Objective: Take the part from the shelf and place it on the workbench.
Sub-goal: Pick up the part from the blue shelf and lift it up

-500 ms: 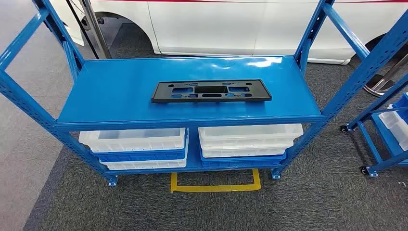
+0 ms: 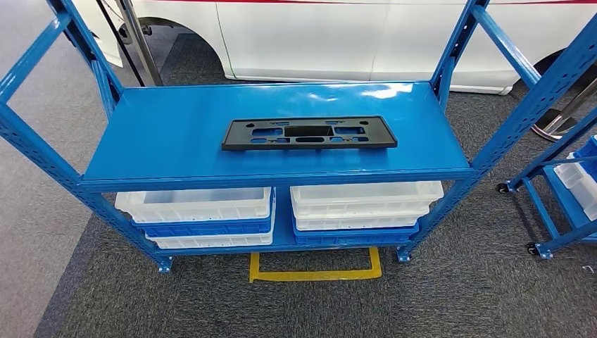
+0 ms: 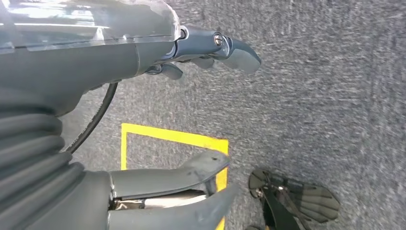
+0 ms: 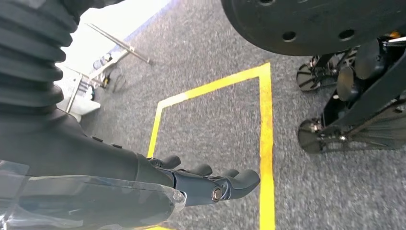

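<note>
1. The part [image 2: 309,133], a flat black plastic frame with several cut-outs, lies flat on the top board of the shelf [image 2: 176,134], slightly towards the right half and nearer the front edge than the back.
2. Nothing touches the part; it lies alone on the board.
3. The shelf is blue metal with perforated uprights at its corners and slanting braces at both sides.
4. On its lower board stand two stacks of bins [image 2: 204,215], white and blue ones nested, one stack at the left and one at the right, close together.
5. On the grey carpet [image 2: 457,296] just before the shelf, yellow tape [image 2: 315,273] marks out a rectangle, partly running under the lower board.
6. The left robot hand [image 3: 191,110] hangs over the carpet above a yellow tape corner; its fingers [image 3: 225,48] are stretched out, the thumb apart from them, and it grasps nothing.
7. The right robot hand [image 4: 191,184] likewise hangs over carpet and yellow tape, fingers [image 4: 239,179] slightly bent and loose, with nothing in them.
8. Behind the shelf stands a white car [image 2: 352,35], its body side and a wheel arch visible.
9. At the right edge stands a blue cart [image 2: 556,197] on castors, carrying white bins.
</note>
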You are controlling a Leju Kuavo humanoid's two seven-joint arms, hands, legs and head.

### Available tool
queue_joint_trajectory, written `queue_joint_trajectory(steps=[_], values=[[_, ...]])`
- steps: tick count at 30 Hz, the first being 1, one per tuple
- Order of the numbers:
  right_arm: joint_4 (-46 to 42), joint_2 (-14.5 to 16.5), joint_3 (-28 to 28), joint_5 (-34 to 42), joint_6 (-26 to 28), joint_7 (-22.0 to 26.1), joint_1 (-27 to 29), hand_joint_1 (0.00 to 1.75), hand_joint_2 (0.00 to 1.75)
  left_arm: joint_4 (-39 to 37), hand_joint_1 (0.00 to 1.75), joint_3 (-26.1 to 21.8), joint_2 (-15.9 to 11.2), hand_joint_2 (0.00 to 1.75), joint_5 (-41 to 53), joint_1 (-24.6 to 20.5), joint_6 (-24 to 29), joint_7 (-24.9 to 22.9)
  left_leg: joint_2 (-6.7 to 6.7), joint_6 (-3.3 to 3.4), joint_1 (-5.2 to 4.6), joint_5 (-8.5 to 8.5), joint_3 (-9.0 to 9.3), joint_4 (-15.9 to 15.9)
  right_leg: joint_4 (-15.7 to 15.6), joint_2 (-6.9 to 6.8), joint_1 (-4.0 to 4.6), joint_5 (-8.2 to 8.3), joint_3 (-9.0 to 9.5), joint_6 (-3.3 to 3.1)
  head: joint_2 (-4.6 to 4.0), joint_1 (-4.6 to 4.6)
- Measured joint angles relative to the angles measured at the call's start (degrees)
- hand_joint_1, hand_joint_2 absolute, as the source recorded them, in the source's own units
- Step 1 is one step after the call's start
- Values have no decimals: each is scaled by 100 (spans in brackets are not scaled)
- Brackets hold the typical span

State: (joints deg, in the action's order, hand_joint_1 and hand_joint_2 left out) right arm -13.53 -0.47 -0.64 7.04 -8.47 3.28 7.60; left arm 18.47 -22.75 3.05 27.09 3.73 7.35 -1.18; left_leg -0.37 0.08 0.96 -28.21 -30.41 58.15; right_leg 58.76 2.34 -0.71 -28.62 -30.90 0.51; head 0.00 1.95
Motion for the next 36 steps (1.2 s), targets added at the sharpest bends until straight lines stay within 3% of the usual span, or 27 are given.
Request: queue_joint_trajectory(steps=[18, 22, 24, 28, 30, 33, 36], values=[[1056, 374, 120, 738, -385, 547, 0, 0, 0, -583, 0, -2618, 433, 0, 2369, -459, 702, -122, 0, 0, 1, 0, 1, 0, 0, 0, 1, 0, -1, 0, 0, 0], [1189, 554, 222, 915, -188, 745, 3, 0, 0, -664, 0, -3015, 521, 0, 2613, -517, 861, -135, 0, 0, 1, 0, 1, 0, 0, 0, 1, 0, -1, 0, 0, 0], [1144, 680, 274, 871, 247, 1075, 26, 0, 0, -689, 0, -3125, 557, 0, 2659, -528, 868, -117, -2, 0, 3, 0, -5, -1, 1, -2, 3, 0, 4, 0, 0, 0], [243, 795, 302, 275, 2464, 2854, -27, 0, 0, -704, 0, -3208, 634, 0, 2786, -544, 758, -49, 24, -9, 5, 6, -30, -5, 4, 23, 2, 13, -16, -16, 0, 2], [-118, 773, 302, -107, 3024, 3461, -142, 0, 0, -704, 0, -3216, 684, 0, 2848, -588, 823, -110, 38, -11, 10, 9, -15, -4, 3, 37, -1, 17, -22, -21, 0, 2], [-1847, 728, 298, -940, 3016, 3448, 435, 0, 0, -704, 0, -3216, 741, 0, 2933, -614, 907, -133, -36, -6, 8, 13, 10, 8, -1, -35, -4, 6, 8, -5, 0, 0], [-4429, 714, 324, -1736, 2421, 2473, 1439, 0, 0, -704, 0, -3216, 657, 0, 2988, -540, 645, 53, -68, -9, 3, 14, -18, 7, 4, -60, -2, 0, 8, 1, 0, 1]])
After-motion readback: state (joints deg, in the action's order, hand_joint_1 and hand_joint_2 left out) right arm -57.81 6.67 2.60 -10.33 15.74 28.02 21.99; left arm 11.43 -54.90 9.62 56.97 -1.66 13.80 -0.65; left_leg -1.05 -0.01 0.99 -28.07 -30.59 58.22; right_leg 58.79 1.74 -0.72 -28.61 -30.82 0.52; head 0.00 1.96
